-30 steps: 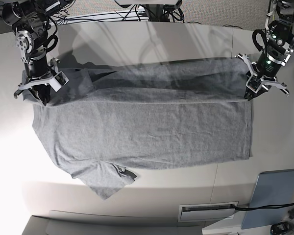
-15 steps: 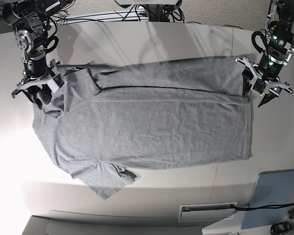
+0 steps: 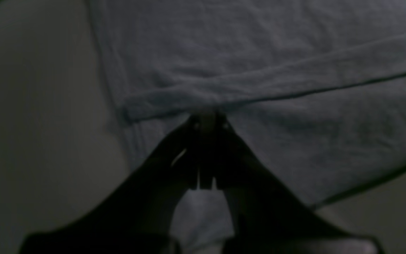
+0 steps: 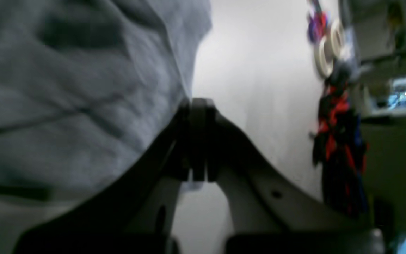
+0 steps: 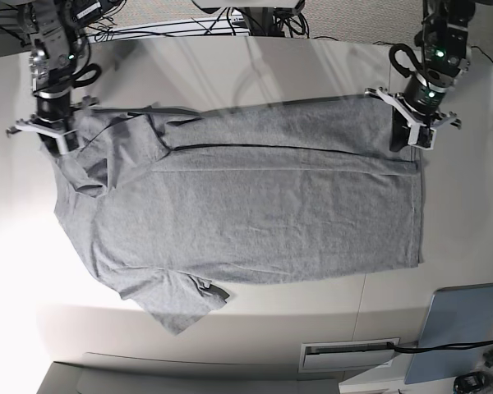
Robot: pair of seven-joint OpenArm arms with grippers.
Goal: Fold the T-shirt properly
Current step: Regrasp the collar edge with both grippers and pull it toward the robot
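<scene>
Base view: the shirt (image 5: 255,222) lies partly folded between and below both grippers, left (image 5: 400,141) and right (image 5: 63,148), each clenched. Left wrist: shirt beneath the closed tips. Right wrist: shirt left of the tips.

We take this for a robotics lab or workshop, going by the two arms (image 5: 56,74) (image 5: 434,61) mounted over a pale surface (image 5: 296,324), the loose black cables (image 5: 452,345) around them, and the cluttered area (image 4: 382,31) beyond its edge.
</scene>
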